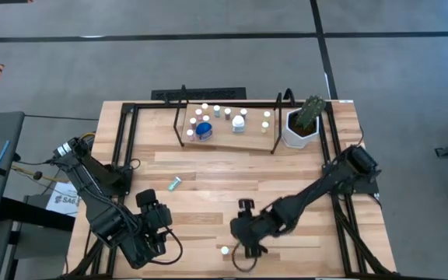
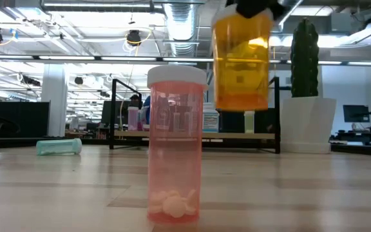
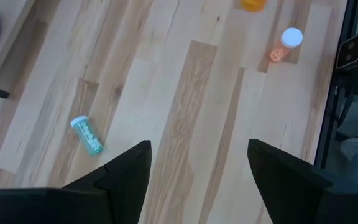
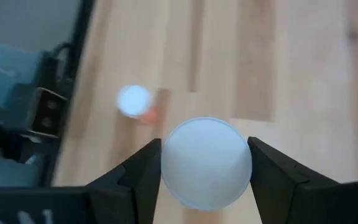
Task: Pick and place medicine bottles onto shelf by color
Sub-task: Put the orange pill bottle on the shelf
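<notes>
Orange bottle [image 2: 241,58] lifted clear of the surface [image 1: 208,218]
Clamped in right end effector [image 4: 205,163]; carried next toward shelf [image 1: 232,134]. Left end effector [image 3: 197,168] parked, fingers apart

Amber translucent plastic medicine bottle with white cap [image 2: 241,61]: upright, lifted clear of the desk, held between the fingers of my right end effector [image 4: 205,163].

Pink translucent plastic bottle with white cap [image 2: 176,144]: upright on the desk near its front edge, white pills at its bottom.

Teal plastic bottle [image 1: 175,183]: on its side, mid-desk.

Low black metal-frame shelf with light wood board [image 1: 251,140]: at the desk's back, carrying several small white-capped bottles and one larger blue bottle [image 1: 204,130].
</notes>
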Controlling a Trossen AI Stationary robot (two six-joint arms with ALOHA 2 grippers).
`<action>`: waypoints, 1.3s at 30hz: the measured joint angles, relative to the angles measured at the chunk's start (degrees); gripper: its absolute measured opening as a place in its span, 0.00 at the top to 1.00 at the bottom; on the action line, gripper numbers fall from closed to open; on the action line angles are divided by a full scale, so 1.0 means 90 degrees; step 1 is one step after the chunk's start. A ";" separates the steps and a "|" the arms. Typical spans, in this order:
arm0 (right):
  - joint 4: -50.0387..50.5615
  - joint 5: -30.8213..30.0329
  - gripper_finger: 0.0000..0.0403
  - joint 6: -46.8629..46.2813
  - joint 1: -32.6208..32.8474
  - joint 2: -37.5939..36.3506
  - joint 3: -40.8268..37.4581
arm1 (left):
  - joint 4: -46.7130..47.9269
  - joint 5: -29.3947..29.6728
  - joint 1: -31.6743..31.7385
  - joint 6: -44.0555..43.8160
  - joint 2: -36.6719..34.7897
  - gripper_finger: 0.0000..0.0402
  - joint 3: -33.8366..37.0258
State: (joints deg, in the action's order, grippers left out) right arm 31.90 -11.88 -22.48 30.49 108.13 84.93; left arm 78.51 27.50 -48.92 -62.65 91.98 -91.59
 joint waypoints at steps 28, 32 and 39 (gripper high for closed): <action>0.0129 -0.0010 0.43 0.2167 -0.4807 -0.1304 -0.1676 | 0.0086 0.0555 0.0944 0.0321 0.0000 0.37 0.0000; -0.0394 0.0006 0.43 0.2169 -0.5057 -0.1527 -0.2095 | 0.0203 0.0659 0.1213 0.0352 0.0002 0.37 -0.0002; -0.0481 0.0000 0.43 0.2218 -0.5535 -0.1742 -0.2206 | 0.0188 0.0664 0.1640 0.0599 0.0000 0.37 -0.0002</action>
State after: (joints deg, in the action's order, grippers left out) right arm 27.58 -11.88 -2.52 -19.32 92.45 65.07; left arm 80.20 33.48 -34.16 -57.26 91.98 -91.61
